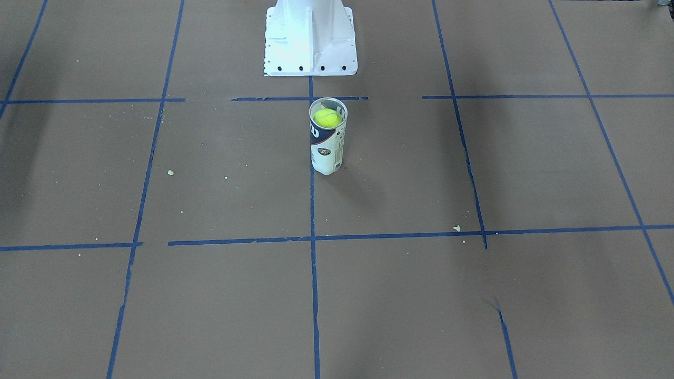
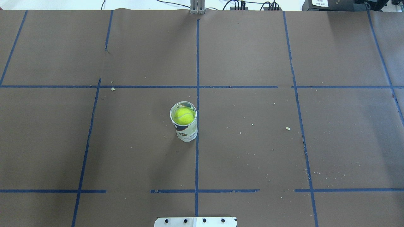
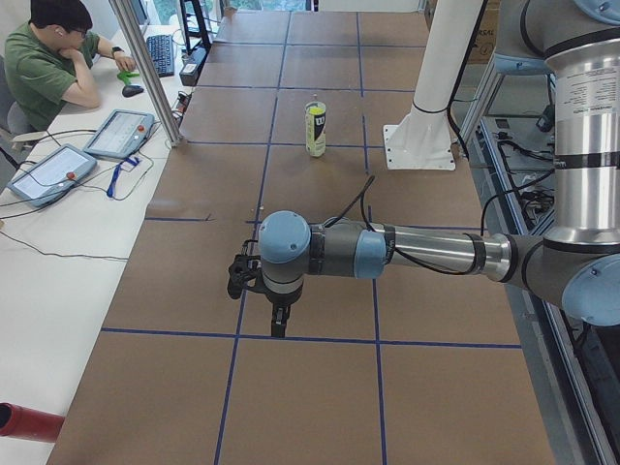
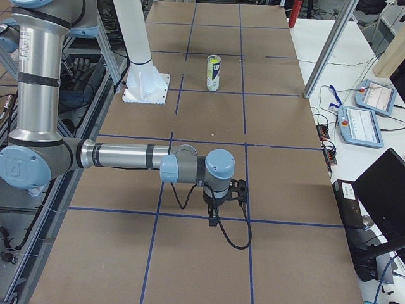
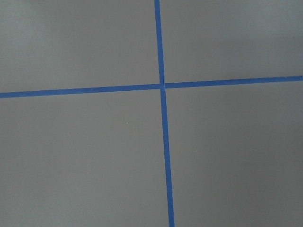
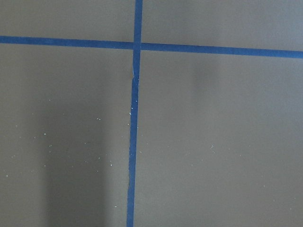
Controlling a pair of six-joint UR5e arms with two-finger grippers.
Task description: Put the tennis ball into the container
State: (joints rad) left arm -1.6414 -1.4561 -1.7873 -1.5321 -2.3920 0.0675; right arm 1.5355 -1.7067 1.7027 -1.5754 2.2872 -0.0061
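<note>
Standing upright, container (image 2: 187, 132) holds tennis ball (image 2: 184, 115) below rim.

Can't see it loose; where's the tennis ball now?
In the overhead view the tennis ball sits inside the upright container, just left of the centre tape line, ahead of the white pedestal.

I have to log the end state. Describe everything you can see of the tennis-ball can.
The can is a tall, clear plastic tube with a metal rim and a white and navy label round its lower part. It has no lid. It stands upright on the brown paper-covered table, on the robot's left of the centre blue tape line, with its base at the line's edge. A yellow-green tennis ball sits inside just below the rim. Nothing else touches it.
</note>
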